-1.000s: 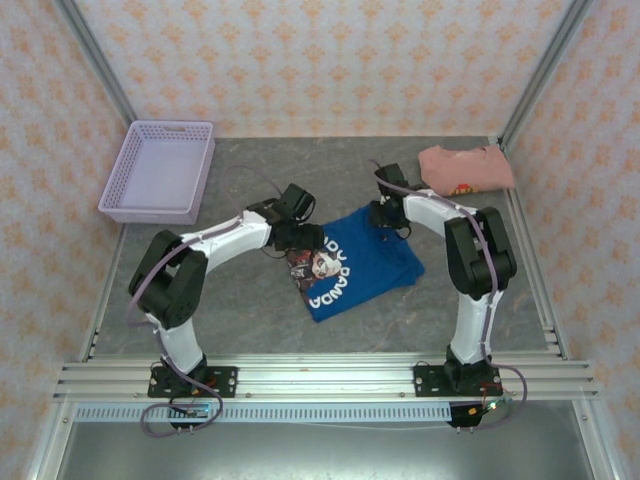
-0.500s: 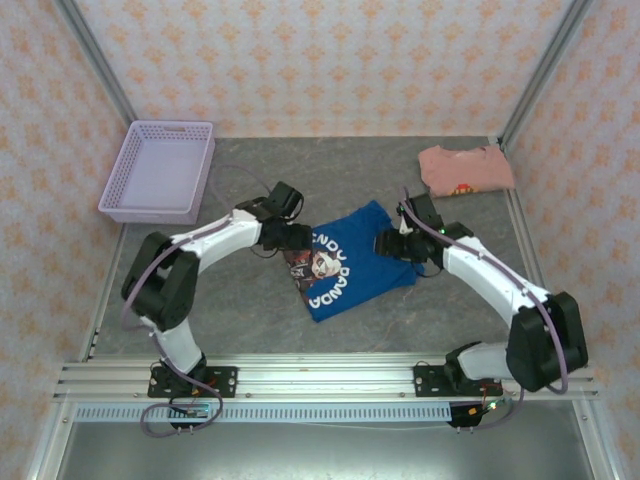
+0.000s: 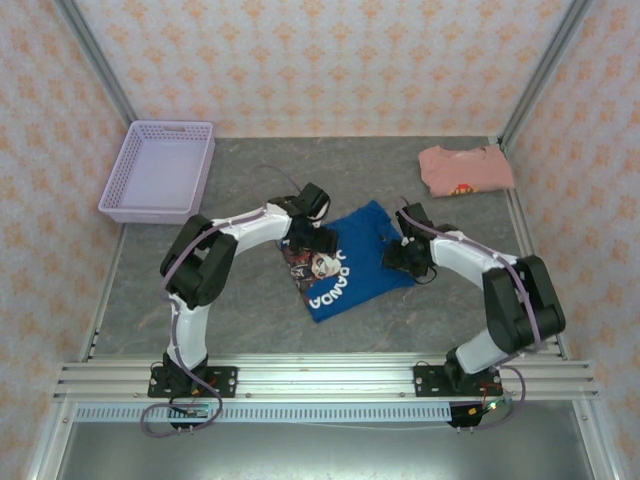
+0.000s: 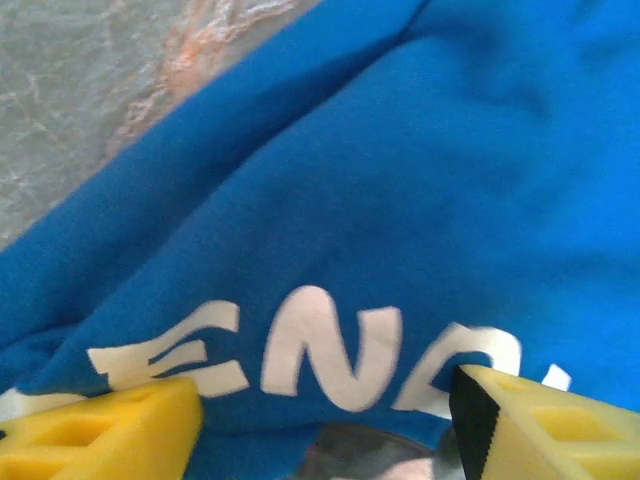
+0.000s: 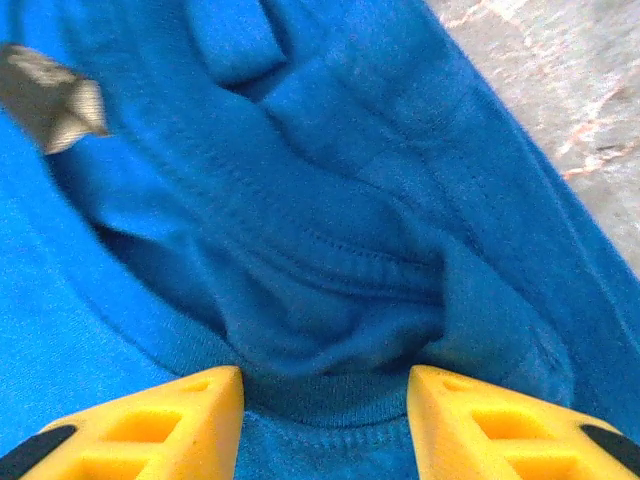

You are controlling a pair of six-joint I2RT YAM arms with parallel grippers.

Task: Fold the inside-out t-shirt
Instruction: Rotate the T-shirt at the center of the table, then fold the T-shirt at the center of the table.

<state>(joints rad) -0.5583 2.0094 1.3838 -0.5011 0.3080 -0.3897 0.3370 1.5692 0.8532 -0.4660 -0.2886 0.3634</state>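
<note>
Desk: Where was the inside-out t-shirt?

Photographer: Crumpled on the gray worktop, beneath both grippers. The left gripper stood open over its white lettering. The right gripper straddled a collar fold, perhaps pinching it; hard to tell.

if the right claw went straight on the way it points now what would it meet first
The blue t-shirt: a bunched fold by its collar lies straight ahead of the right claw, though how near is unclear.
</note>
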